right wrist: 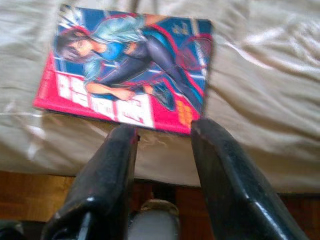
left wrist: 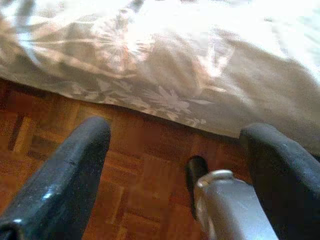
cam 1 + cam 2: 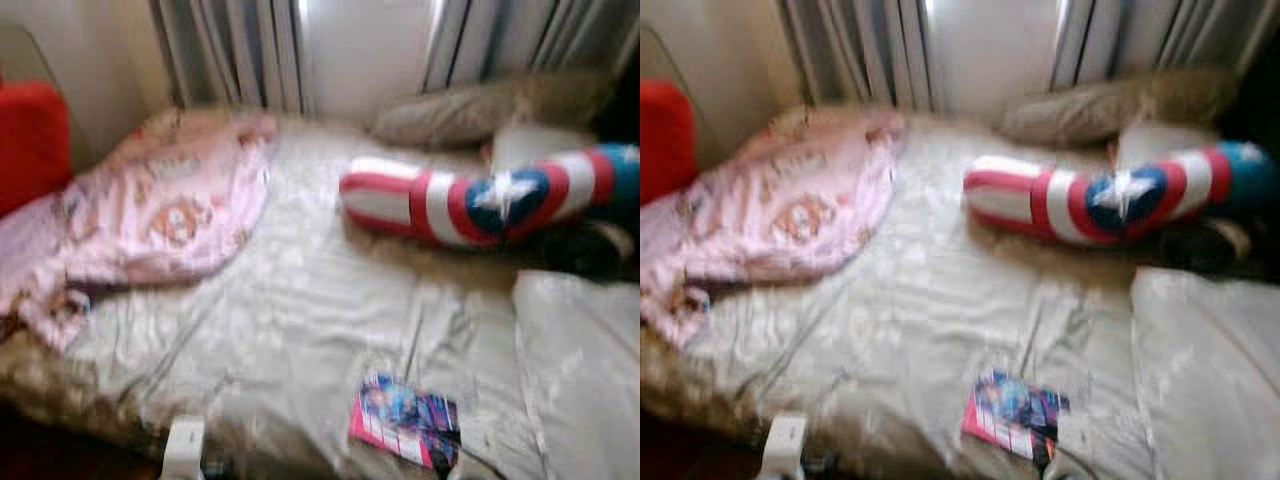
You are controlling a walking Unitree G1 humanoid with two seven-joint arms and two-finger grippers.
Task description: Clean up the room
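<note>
A comic book (image 1: 130, 67) with a red and blue cover lies flat on the grey sheet near the bed's front edge (image 3: 405, 422). My right gripper (image 1: 162, 129) is open, its two fingertips just short of the book's near edge and not touching it. My left gripper (image 2: 177, 130) is open and holds nothing; it hangs over the parquet floor (image 2: 60, 140) beside the bed's hanging sheet (image 2: 165, 65). A pink patterned blanket (image 3: 150, 210) lies crumpled on the bed's left side. A long red, white and blue star pillow (image 3: 480, 200) lies across the right.
A grey pillow (image 3: 460, 115) rests at the back by the curtains (image 3: 250, 50). A white pillow (image 3: 580, 370) sits at the front right. A red cushion (image 3: 30, 140) stands at the far left. The eye views are blurred.
</note>
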